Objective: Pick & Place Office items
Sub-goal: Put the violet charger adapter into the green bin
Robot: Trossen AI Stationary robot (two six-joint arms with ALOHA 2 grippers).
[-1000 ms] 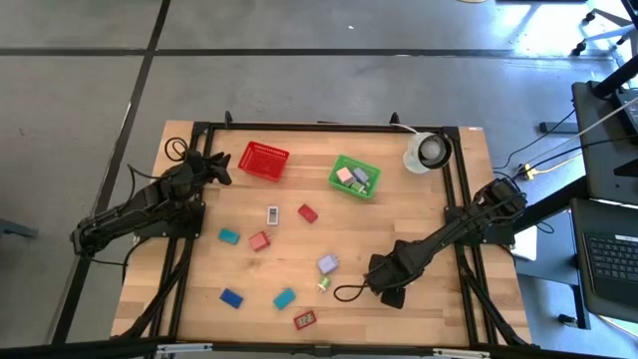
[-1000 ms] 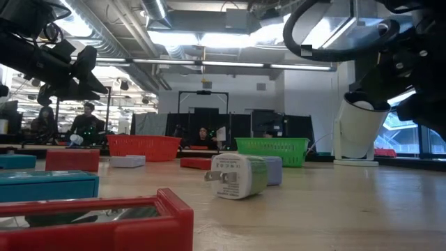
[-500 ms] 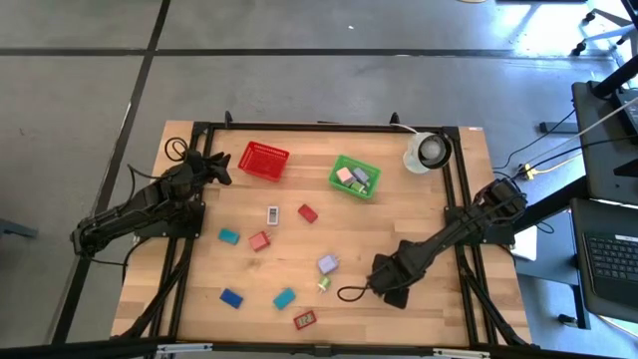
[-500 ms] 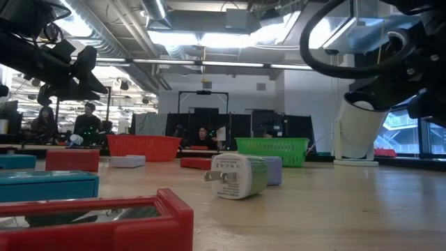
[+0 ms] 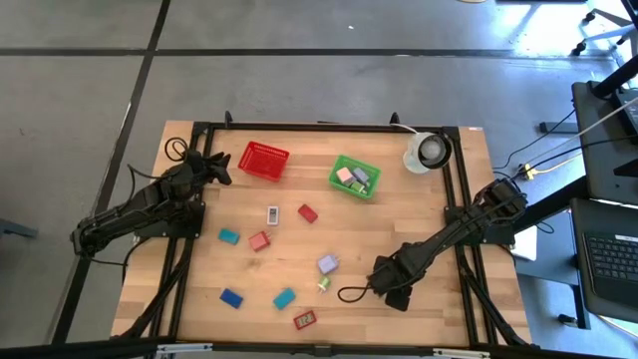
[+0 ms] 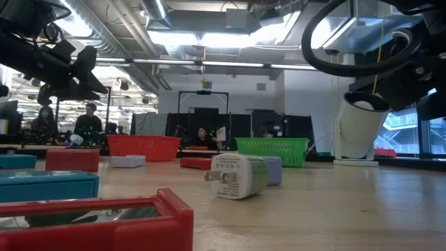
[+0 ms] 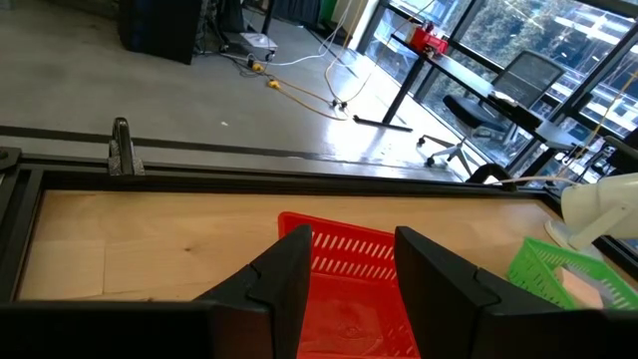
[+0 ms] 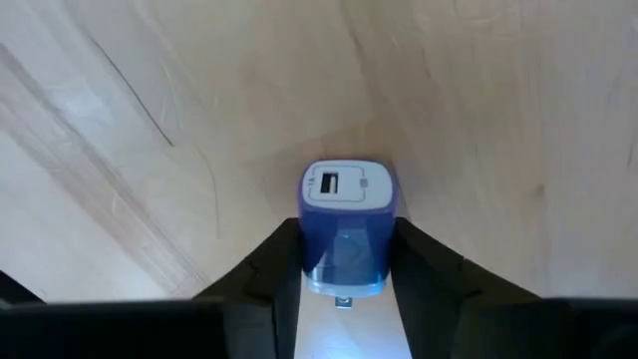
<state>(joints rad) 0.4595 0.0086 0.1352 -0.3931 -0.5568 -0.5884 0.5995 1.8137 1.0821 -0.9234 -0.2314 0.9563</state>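
Wooden table [image 5: 419, 214] | right claw [image 8: 344, 261] grasping blue charger [image 8: 347, 224] between fingers

No readable text, brand, number or sign is being shown in any view. Faint dark marks are being shown on the small white flat block [image 5: 272, 214] on the light wooden table [image 5: 419, 214], but they are too small to be read. The face of the blue-and-white charger cube [image 8: 348, 221] is being seen with a slot and small printed marks beside it.
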